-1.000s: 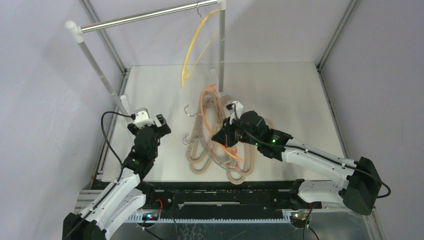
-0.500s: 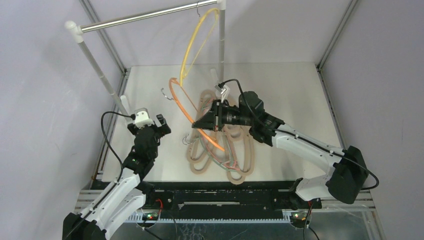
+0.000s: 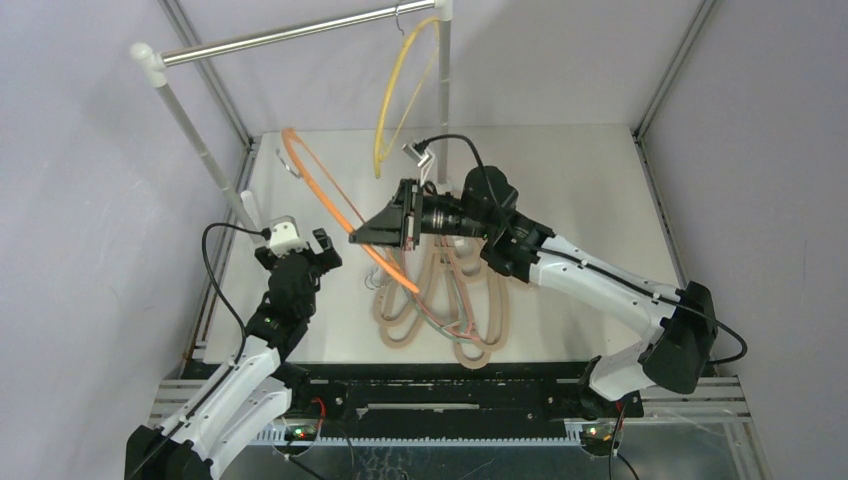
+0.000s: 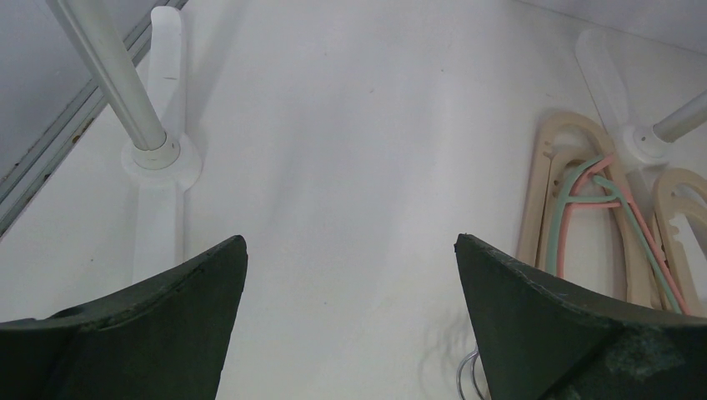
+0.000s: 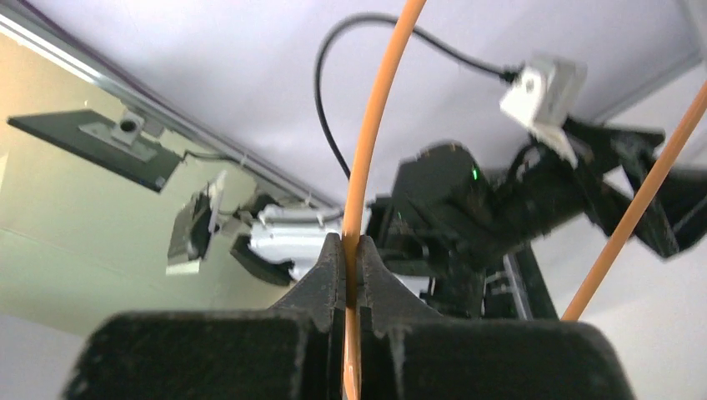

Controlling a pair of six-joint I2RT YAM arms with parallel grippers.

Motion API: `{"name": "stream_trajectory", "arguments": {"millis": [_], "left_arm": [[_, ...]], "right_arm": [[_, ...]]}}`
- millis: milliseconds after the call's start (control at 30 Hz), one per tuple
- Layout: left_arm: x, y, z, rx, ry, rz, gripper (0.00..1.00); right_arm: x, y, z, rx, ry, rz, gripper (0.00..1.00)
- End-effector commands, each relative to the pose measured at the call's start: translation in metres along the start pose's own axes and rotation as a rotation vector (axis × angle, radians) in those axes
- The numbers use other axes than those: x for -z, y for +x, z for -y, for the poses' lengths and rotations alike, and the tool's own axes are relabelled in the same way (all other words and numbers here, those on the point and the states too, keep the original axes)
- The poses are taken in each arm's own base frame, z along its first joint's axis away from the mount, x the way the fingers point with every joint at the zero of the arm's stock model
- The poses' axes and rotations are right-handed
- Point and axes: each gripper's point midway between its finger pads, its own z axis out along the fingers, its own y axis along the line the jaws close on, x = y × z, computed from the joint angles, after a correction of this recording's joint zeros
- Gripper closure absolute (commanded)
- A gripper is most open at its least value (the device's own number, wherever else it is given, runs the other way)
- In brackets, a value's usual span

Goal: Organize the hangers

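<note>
My right gripper (image 3: 360, 237) is shut on a thin orange hanger (image 3: 325, 190) and holds it in the air above the table, left of centre, its wire hook (image 3: 291, 167) pointing up and left. In the right wrist view the orange hanger (image 5: 373, 125) runs between my closed jaws. A yellow hanger (image 3: 398, 90) hangs on the silver rail (image 3: 290, 34). Several tan hangers (image 3: 440, 305) lie piled on the table with green and pink ones (image 4: 604, 208) among them. My left gripper (image 3: 297, 240) is open and empty, left of the pile.
The rail's white posts stand at the back left (image 3: 190, 130) and back centre (image 3: 443, 90). A post foot (image 4: 158, 158) is close ahead of my left gripper. Frame rails edge the white table (image 3: 580, 190).
My right gripper has lifted the orange hanger off the pile and carried it up and to the left. The left arm has not moved.
</note>
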Motion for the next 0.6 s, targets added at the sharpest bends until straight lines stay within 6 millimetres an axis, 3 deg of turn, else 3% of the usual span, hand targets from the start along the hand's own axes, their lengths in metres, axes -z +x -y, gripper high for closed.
{"name": "stream_trajectory", "arguments": {"millis": [0, 233, 567], "left_arm": [[0.001, 0.0, 0.001, 0.018, 0.007, 0.017, 0.0], [0.003, -0.004, 0.0, 0.024, 0.011, 0.03, 0.01], [0.004, -0.006, -0.001, 0.02, 0.007, 0.036, 0.01]], "right_arm": [[-0.002, -0.074, -0.058, 0.136, -0.104, 0.234, 1.0], [-0.009, -0.136, -0.058, 0.136, -0.118, 0.396, 1.0], [-0.03, -0.173, -0.028, 0.079, -0.113, 0.477, 1.0]]}}
